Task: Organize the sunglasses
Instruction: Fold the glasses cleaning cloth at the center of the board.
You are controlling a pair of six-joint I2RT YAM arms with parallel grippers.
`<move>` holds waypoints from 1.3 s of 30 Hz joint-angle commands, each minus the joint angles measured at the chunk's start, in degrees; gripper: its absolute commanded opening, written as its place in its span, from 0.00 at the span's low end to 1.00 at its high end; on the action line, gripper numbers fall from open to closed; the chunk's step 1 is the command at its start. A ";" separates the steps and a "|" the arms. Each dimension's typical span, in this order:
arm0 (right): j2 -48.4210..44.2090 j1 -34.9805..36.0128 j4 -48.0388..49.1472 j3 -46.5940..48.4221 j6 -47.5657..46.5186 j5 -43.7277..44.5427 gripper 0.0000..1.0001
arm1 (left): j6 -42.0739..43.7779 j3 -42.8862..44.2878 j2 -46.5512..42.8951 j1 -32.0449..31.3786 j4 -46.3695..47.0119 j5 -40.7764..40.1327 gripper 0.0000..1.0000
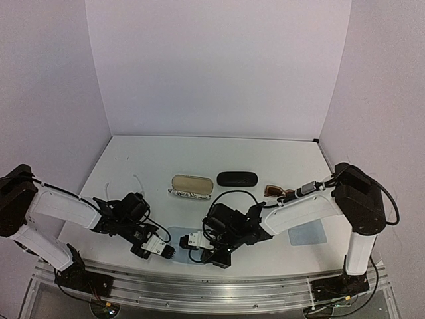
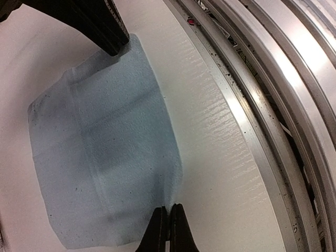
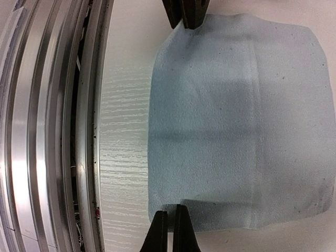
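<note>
The brown sunglasses (image 1: 277, 191) lie at the back right of the bench (image 1: 265, 156), partly behind my right arm and just right of the closed black case (image 1: 237, 179). Left of it sits a tan oval case (image 1: 191, 182) with a white-and-dark strip (image 1: 189, 194) along its near edge; I cannot tell whether that is the white pair. Both my arms reach low toward the middle, my left gripper (image 2: 168, 231) and right gripper (image 3: 170, 228) each pinched closed on a rail-side corner of a pale blue cloth (image 2: 105, 147).

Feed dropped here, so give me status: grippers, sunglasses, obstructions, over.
Both shut: left gripper and right gripper on near corners of blue cloth. White sunglasses and brown sunglasses untouched, farther back. Right arm partly hides brown pair.
</note>
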 commanded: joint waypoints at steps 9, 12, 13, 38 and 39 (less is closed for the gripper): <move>-0.04 0.00 -0.91 1.26 -4.28 -1.49 0.01 | -12.33 3.93 0.09 -0.02 -5.42 1.42 0.00; 0.73 0.09 -0.84 1.45 -3.92 -1.37 0.01 | -16.19 5.40 -0.21 -0.01 -6.98 3.09 0.00; 0.80 0.11 -0.85 1.40 -3.61 -1.47 0.02 | -17.05 5.78 -0.32 -0.02 -7.52 3.67 0.00; 0.25 0.73 4.09 -4.02 -1.23 3.67 0.07 | -28.06 10.43 0.84 4.50 -11.16 12.74 0.00; 0.34 0.71 4.09 -4.33 -0.98 3.71 0.05 | -28.12 10.42 0.84 4.55 -11.23 12.77 0.00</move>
